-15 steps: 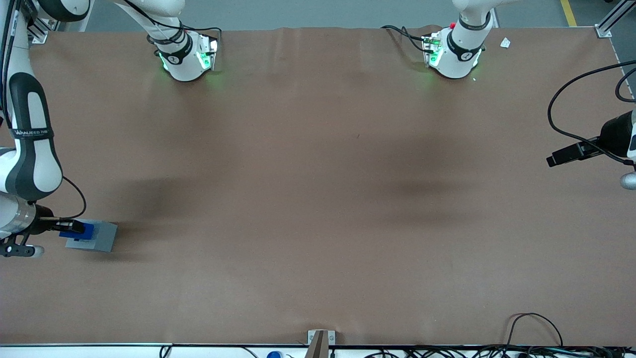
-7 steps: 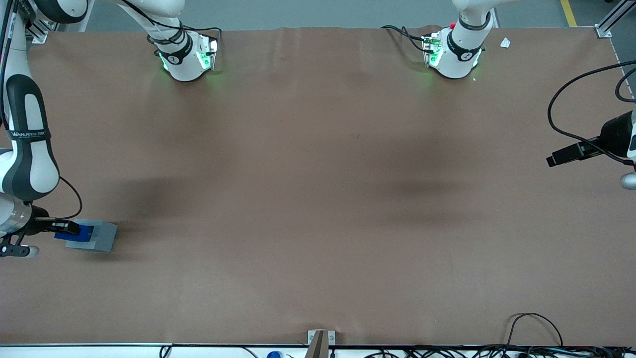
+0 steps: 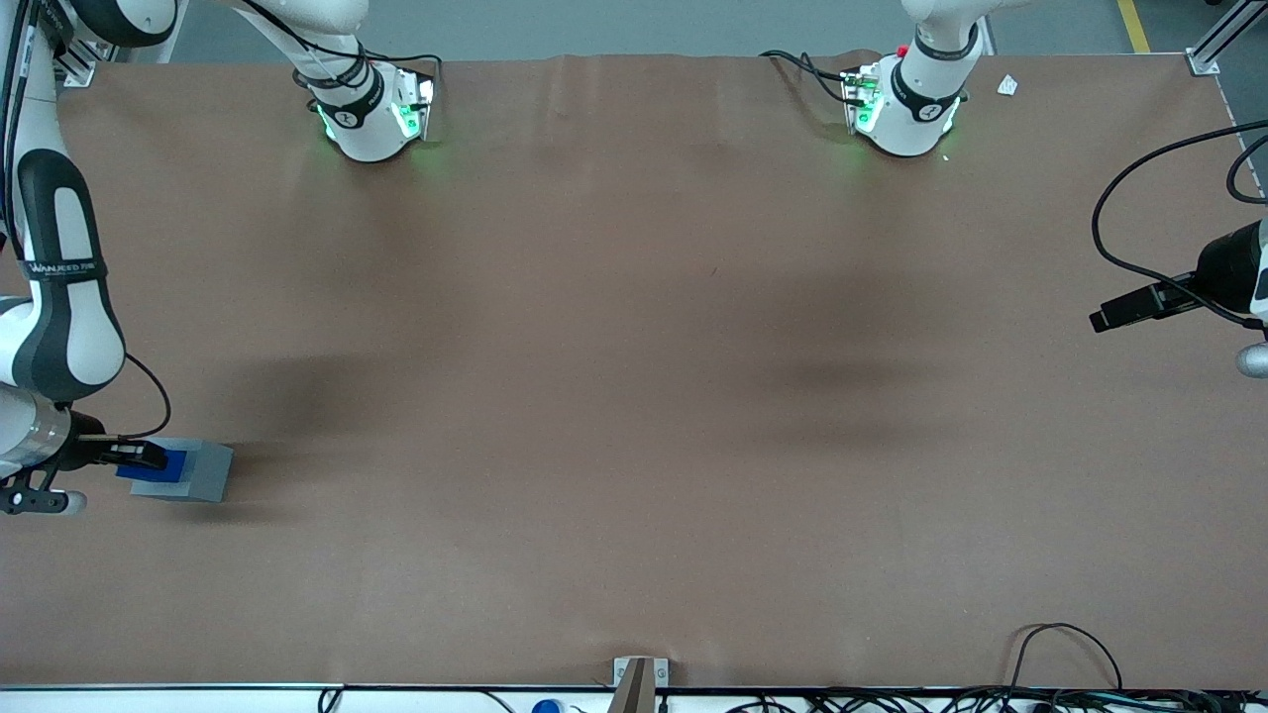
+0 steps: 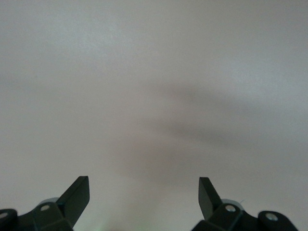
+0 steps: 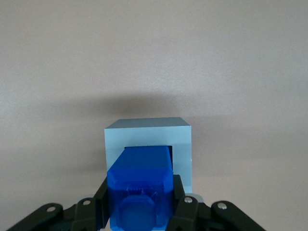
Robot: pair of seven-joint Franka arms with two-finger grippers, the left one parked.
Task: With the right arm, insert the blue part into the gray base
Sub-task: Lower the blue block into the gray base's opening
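One Part, One Recess: Blue Block Poised Over Its Seat

One blue part (image 5: 140,185) sits clamped between the jaws of the gripper (image 5: 139,211), its leading end already reaching over the square recess of the gray base (image 5: 148,129). In the wrist view the part looks tilted against the opening, and whether its end is inside the recess or only above it cannot be told. The base rests flat on the brown tabletop (image 3: 634,396), at the working arm's end and fairly near the front camera.

To do the insertion well, the part's edges should probably be squared with the recess walls before any downward push, since a tilted entry could jam a corner on the rim. A slow, straight descent seems wise; the base is loose on the tabletop and a sideways shove would likely slide it. Release is best left until the part is fully seated.

From the front, the blue part (image 3: 158,465) shows over the gray base (image 3: 198,472), held by the gripper (image 3: 139,458). The right arm (image 3: 59,297) reaches down with its forearm upright and its wrist turned low, so the jaws point down toward the base.
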